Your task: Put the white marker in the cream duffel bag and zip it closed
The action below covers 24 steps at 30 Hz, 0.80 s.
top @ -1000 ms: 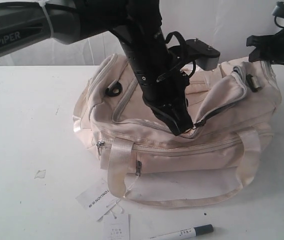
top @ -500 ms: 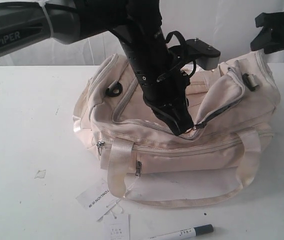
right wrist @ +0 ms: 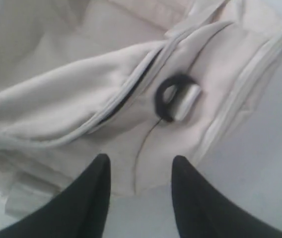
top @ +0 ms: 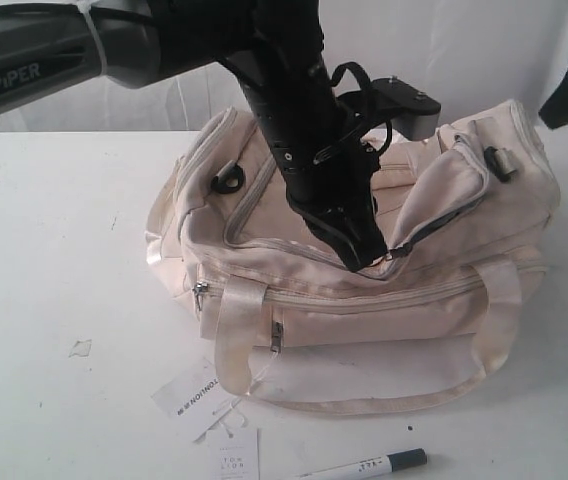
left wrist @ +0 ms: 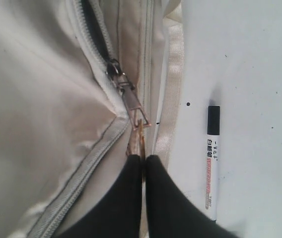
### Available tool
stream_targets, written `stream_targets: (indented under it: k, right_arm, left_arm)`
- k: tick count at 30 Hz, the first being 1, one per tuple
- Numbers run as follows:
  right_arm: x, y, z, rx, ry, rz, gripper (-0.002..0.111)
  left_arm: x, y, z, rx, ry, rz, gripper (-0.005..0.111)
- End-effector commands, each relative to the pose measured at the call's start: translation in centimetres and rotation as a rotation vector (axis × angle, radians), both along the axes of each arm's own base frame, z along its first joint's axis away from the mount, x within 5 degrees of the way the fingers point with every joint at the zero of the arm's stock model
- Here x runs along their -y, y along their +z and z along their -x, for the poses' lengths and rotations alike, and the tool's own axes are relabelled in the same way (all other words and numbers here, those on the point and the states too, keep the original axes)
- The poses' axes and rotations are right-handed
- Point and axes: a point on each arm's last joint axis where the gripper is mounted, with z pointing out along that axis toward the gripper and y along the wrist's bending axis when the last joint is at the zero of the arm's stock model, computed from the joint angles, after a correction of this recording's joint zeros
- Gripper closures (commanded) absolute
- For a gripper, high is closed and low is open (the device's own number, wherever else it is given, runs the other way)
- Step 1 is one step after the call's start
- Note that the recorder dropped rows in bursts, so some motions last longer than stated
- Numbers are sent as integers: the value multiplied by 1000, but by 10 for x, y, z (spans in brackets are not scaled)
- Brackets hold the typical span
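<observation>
Bag [top: 364, 300], one, cream, sits on the white counter [top: 44, 250]. Only its wrist view shows the left hand [left wrist: 144, 157] pressed together, pinching the zipper pull [left wrist: 133, 106]. The right hand [right wrist: 141, 166] is spread, empty, over the bag's end. Two paper tags [top: 194, 398] and one marker [top: 364, 467] lie on the counter in front.

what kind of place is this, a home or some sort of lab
Probably a robot test bench: a dark arm marked PiPER over a white table, a plain white backdrop, and paper hang tags by the cream duffel bag.
</observation>
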Motion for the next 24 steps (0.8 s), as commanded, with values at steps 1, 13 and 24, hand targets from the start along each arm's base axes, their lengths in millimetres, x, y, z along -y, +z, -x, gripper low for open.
stream_targets:
  k: [1, 13, 24]
  right_arm:
    - [-21, -22, 23, -44, 185, 39, 70]
    - [-84, -23, 56, 125, 630, 187, 67]
    - [-93, -55, 57, 120, 754, 218, 50]
  left_arm:
    - [0, 7, 7, -24, -17, 7, 107]
    - [0, 7, 10, -55, -27, 10, 107]
    - [1, 8, 11, -65, -26, 30, 107]
